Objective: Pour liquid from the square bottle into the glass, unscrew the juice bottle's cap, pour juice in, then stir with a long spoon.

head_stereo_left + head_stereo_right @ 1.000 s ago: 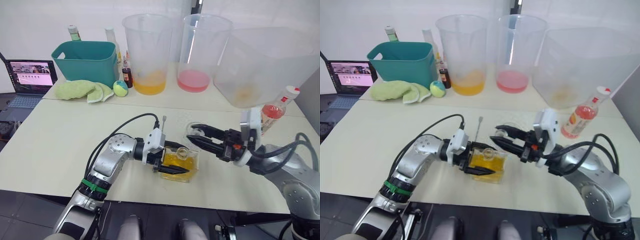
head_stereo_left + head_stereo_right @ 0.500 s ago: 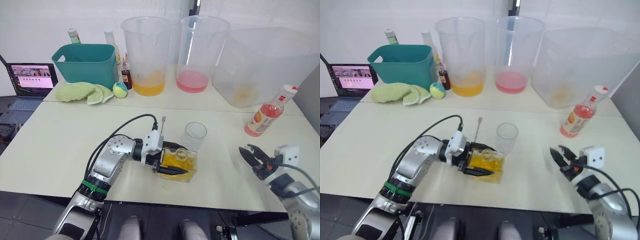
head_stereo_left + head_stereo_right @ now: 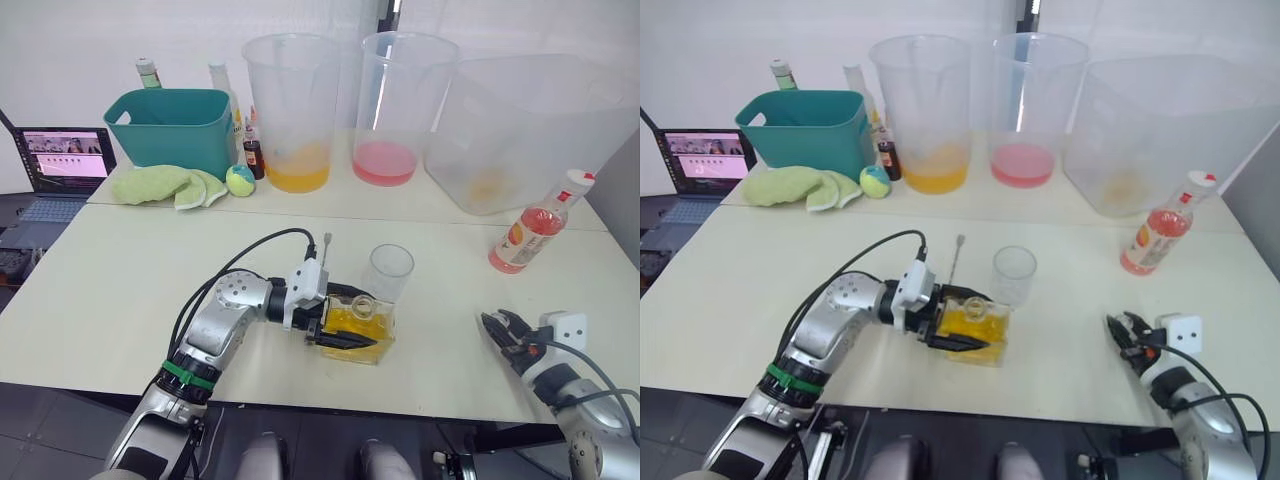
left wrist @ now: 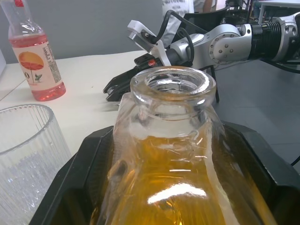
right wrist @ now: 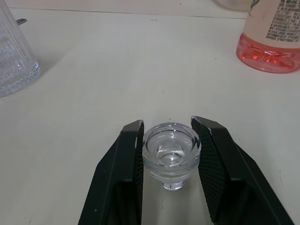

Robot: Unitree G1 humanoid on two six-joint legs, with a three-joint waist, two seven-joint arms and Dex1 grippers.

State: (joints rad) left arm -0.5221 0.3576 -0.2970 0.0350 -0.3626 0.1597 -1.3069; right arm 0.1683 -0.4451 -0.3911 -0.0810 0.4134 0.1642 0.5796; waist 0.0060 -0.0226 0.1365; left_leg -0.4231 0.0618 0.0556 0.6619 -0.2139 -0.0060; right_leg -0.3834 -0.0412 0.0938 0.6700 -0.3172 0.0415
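My left gripper (image 3: 368, 320) is shut on the square bottle (image 4: 171, 140), which holds yellow liquid and stands on the table with its neck open. Just behind and to the right of it stands the empty ribbed glass (image 3: 388, 272). The long spoon (image 3: 955, 258) lies behind the left gripper, partly hidden by it. Near the table's front right edge, my right gripper (image 5: 168, 123) is shut on a clear glass stopper (image 5: 171, 149), low over the table. The juice bottle (image 3: 535, 232) stands at the far right with its white cap (image 3: 580, 182) on.
Three big translucent buckets (image 3: 295, 105) line the back of the table. At the back left are a teal bin (image 3: 172, 122), green cloths (image 3: 165, 183), a ball (image 3: 240, 177), a small brown bottle (image 3: 254, 152) and a laptop (image 3: 60, 160).
My right gripper has pulled away from the square bottle's neck with the stopper, swinging right and down to the table's front right. The left gripper and bottle have stayed put.
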